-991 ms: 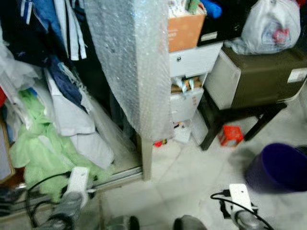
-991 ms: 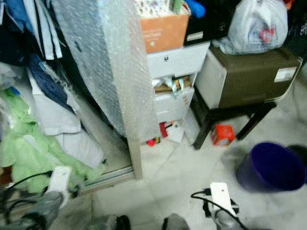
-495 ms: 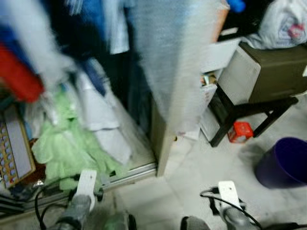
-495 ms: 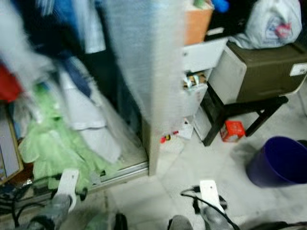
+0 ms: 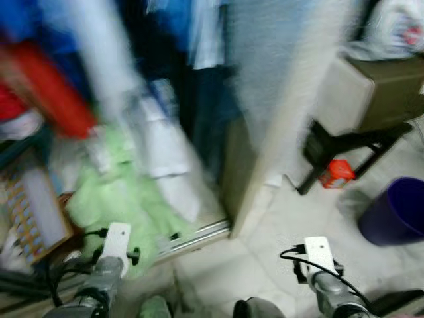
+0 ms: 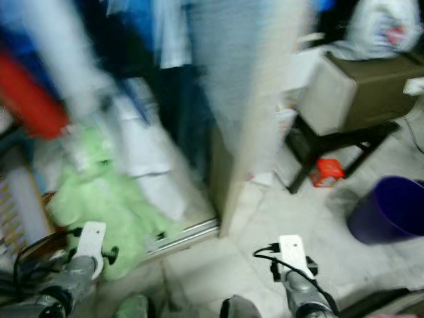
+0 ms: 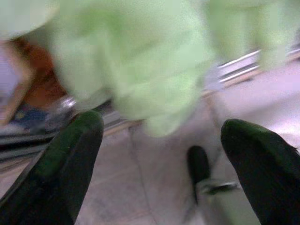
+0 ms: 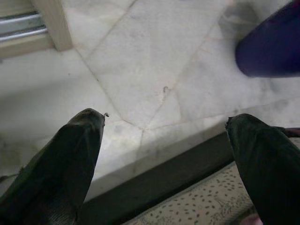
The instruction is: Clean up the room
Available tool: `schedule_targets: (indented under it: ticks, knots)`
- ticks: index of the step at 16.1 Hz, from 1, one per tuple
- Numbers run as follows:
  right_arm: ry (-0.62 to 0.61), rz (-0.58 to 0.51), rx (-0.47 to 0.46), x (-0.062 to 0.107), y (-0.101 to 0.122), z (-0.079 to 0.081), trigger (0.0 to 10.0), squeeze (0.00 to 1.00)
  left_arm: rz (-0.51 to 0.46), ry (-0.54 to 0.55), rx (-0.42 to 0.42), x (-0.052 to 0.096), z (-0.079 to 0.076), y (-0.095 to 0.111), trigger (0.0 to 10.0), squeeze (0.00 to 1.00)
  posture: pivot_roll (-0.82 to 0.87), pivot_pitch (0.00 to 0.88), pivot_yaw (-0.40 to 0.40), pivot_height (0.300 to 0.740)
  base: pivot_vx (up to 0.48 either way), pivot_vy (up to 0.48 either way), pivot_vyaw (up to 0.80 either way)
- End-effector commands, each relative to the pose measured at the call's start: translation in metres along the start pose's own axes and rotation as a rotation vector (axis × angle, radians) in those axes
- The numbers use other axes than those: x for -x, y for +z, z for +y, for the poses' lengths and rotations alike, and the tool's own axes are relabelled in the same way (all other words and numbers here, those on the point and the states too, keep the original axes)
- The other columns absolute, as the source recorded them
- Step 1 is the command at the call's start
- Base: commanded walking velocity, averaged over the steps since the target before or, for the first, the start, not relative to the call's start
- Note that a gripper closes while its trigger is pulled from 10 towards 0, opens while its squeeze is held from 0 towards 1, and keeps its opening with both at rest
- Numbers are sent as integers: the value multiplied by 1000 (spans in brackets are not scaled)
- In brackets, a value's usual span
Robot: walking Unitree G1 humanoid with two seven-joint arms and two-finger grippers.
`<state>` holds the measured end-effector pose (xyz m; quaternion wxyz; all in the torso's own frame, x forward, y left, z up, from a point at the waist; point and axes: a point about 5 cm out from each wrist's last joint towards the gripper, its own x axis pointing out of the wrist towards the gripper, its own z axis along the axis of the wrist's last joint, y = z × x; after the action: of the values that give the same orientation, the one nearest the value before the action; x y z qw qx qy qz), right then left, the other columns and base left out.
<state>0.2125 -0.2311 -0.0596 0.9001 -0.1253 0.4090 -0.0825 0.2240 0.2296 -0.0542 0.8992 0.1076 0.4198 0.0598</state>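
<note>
A heap of light green cloth (image 5: 116, 199) lies on the floor at the open wardrobe, below hanging blue and white clothes (image 5: 159, 132). My left gripper (image 7: 161, 126) hangs open well above the floor tiles, with the green cloth (image 7: 131, 61) a short way beyond its fingertips and nothing between them. My right gripper (image 8: 165, 119) is open too, over bare pale tiles. A purple bin (image 5: 394, 212) stands on the floor to my right. The head views are blurred.
A bubble-wrapped panel (image 5: 278, 86) stands upright at the wardrobe's edge, by the metal door rail (image 5: 199, 235). A brown box (image 5: 377, 86) sits on a black stool, with a small red box (image 5: 338, 173) beneath. A patterned board (image 5: 33, 205) leans at far left. A speckled rug (image 8: 201, 206) lies near my feet.
The camera has swung to the left and the picture has blurred. The green cloth sits nearer the middle; the bin and stool have slid to the right edge. Both arms hang as before.
</note>
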Motion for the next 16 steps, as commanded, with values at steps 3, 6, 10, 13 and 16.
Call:
schedule_targets:
  ticks: [3,6,10,13,16]
  knots:
    - [-7,-10,2,-1,0,-24,10000,0,34,13,-15,3,10,-17,10000,0,-22,102,-2,740,0,0,0]
    - [2,-6,19,3,-14,-20,10000,0,39,20,23,4,14,-21,10000,0,-24,103,-4,740,0,0,529]
    - [10,3,18,5,-19,-17,10000,0,32,12,32,3,9,-17,10000,0,-26,103,-3,740,0,0,794]
    - [23,-2,24,4,-15,-5,10000,0,30,6,35,3,9,-16,10000,0,-26,103,-3,740,0,0,415]
    - [25,-4,25,3,-12,-3,10000,0,30,3,41,3,9,-16,10000,0,-26,103,-2,740,80,0,0]
